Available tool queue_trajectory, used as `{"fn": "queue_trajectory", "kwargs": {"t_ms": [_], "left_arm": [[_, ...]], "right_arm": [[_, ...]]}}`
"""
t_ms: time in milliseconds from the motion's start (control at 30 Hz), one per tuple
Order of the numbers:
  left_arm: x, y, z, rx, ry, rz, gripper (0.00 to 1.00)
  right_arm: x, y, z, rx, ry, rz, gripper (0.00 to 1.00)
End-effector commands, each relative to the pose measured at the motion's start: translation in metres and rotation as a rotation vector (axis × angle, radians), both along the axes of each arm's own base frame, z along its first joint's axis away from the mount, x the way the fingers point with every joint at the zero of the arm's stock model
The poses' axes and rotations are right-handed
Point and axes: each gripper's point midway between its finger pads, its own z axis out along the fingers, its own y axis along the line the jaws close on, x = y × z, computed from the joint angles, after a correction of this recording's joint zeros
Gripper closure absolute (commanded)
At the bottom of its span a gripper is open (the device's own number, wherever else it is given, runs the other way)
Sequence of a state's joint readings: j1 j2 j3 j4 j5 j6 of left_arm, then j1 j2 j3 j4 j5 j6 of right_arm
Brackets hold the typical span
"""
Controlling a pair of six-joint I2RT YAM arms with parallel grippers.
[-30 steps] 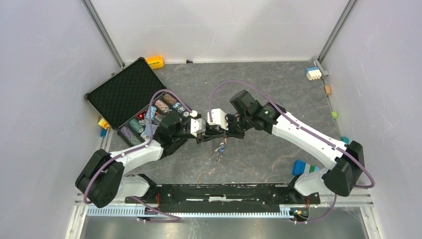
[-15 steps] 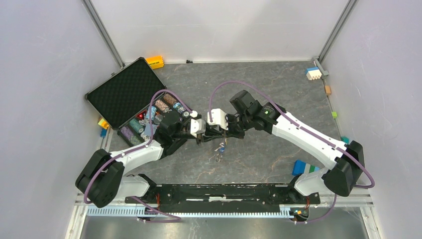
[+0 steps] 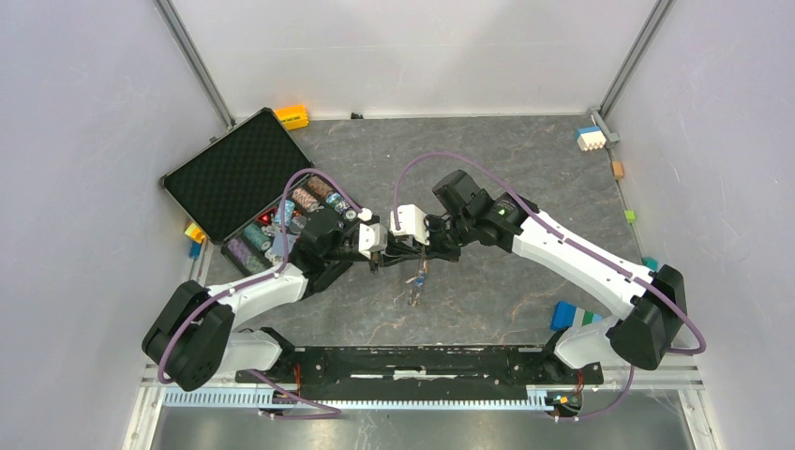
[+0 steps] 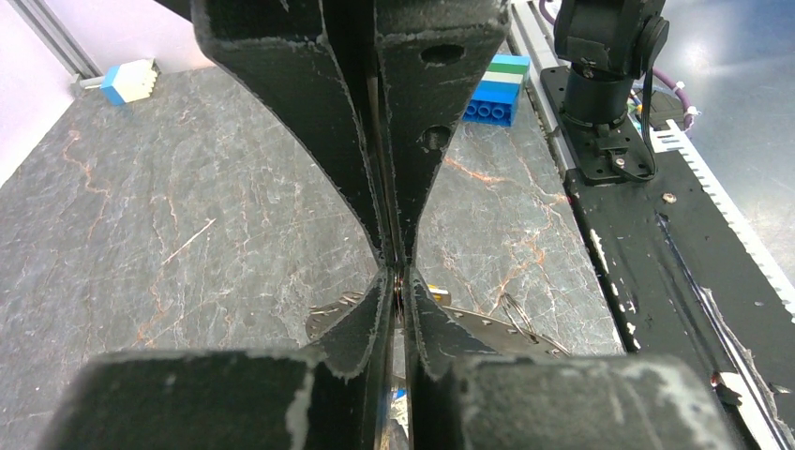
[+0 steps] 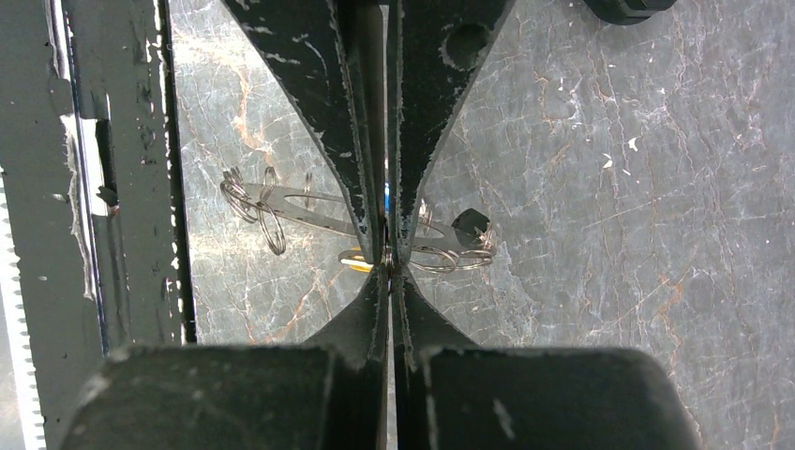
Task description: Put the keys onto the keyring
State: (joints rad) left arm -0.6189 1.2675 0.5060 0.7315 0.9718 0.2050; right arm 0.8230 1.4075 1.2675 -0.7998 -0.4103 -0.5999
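Note:
Above the table's middle my two grippers meet tip to tip. In its own wrist view the left gripper (image 4: 398, 272) is shut on a thin silvery wire ring, the keyring (image 4: 399, 284). The right gripper (image 5: 387, 264) pinches the same ring from the other side. More silvery rings (image 5: 452, 260) and a yellow key head (image 5: 355, 262) show just behind the right fingers. From above, the bunch hangs below both grippers, the left (image 3: 392, 251) and the right (image 3: 420, 251), with a blue key head (image 3: 419, 277) on it. How the keys sit on the ring is hidden by the fingers.
An open black case (image 3: 234, 173) with poker chips (image 3: 272, 234) lies at the left. A blue-green block (image 3: 572, 316) sits near the right arm's base, a white-blue block (image 3: 590, 139) at the far right and an orange block (image 3: 292, 116) at the back.
The left jaws have closed a little further on the ring. The hanging bunch has shifted slightly and hangs straighter. Both arms have barely moved.

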Motion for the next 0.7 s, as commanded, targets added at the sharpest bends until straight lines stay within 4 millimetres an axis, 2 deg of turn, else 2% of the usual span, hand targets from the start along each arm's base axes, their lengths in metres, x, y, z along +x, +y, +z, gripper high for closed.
{"fn": "queue_trajectory", "kwargs": {"t_ms": [0, 267, 400, 667], "left_arm": [[-0.0031, -0.0022, 0.0040, -0.006, -0.026, -0.030, 0.88], [-0.0033, -0.0018, 0.0033, -0.002, -0.021, -0.029, 0.82], [-0.0032, -0.0019, 0.0036, -0.003, -0.018, -0.028, 0.82], [-0.0036, -0.0016, 0.0019, 0.002, -0.013, -0.028, 0.92]], "right_arm": [[0.0059, 0.0126, 0.0210, 0.085, -0.053, 0.007, 1.00], [0.0055, 0.0119, 0.0221, 0.088, -0.057, 0.004, 1.00], [0.0054, 0.0116, 0.0227, 0.088, -0.058, 0.004, 1.00], [0.0056, 0.0113, 0.0220, 0.087, -0.061, 0.003, 1.00]]}}
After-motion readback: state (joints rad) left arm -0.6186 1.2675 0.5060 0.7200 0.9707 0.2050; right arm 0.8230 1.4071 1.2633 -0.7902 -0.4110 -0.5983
